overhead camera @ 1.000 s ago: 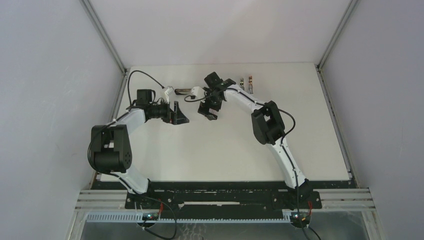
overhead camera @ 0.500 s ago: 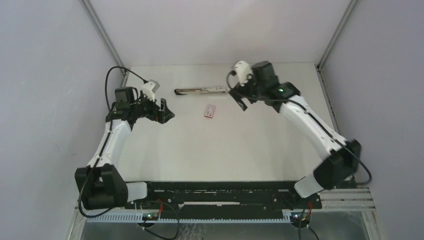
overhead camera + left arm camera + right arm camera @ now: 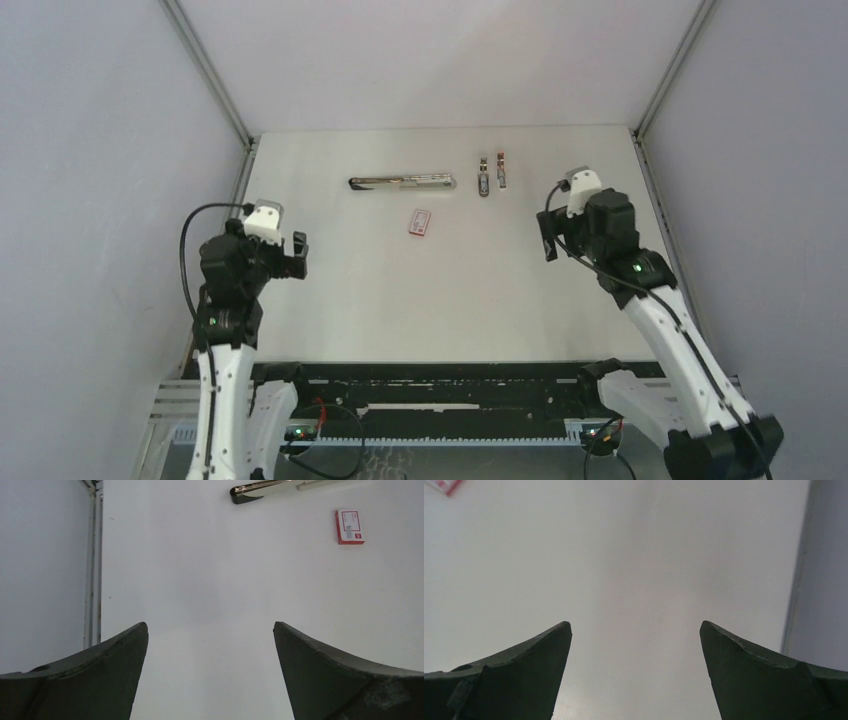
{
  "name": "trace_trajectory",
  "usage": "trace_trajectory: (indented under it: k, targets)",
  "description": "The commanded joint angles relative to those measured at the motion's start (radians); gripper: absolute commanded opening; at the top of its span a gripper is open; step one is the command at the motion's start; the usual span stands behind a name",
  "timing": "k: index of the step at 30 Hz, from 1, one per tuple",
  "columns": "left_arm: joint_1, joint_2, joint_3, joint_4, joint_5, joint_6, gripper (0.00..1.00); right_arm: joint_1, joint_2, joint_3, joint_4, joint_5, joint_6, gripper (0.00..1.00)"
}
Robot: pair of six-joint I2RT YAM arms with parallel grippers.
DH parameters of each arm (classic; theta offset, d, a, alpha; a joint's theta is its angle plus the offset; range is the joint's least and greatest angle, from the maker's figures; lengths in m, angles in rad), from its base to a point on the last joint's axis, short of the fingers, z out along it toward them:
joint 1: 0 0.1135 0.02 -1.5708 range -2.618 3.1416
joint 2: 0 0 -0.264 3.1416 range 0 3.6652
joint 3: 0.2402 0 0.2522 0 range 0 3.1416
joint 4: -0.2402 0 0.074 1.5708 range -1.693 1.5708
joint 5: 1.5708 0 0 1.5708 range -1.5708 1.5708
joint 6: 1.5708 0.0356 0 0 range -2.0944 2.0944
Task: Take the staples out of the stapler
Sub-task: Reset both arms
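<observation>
white tabletop (image 3: 450,300): long silver metal stapler (image 3: 402,182); short silver-grey clip-like tools (image 3: 484,176) beside it. my left pincer (image 3: 210,624), right pincer (image 3: 636,624): agape, empty.

Stapler (image 3: 402,182) lies flat, long and slim, chrome glinting. Just off its right end, two short silver-grey clip-like tools lie side by side, crosswise to it, not touching.

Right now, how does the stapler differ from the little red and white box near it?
The stapler is long, slim, shiny metal; the red-and-white box is short and rectangular. The stapler runs left to right across the table; the box's long side runs roughly front to back. The stapler sits farther back than the box. Both lie flat, apart from each other.
</observation>
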Motion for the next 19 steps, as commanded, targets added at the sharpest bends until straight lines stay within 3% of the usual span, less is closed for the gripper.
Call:
trace_trajectory:
  k: [1, 11, 19]
  targets:
    - [0.005, -0.144, -0.088, 0.043, -0.085, -0.054, 1.0, -0.008, -0.178, -0.035, 0.111, 0.027, 0.046, 1.0]
    - [0.005, -0.247, -0.146, 0.027, -0.094, -0.07, 1.0, -0.003, -0.442, -0.185, 0.137, 0.071, 0.02, 1.0]
    - [0.006, -0.247, -0.152, 0.036, -0.109, -0.065, 1.0, 0.047, -0.502, -0.23, 0.147, 0.126, 0.021, 1.0]
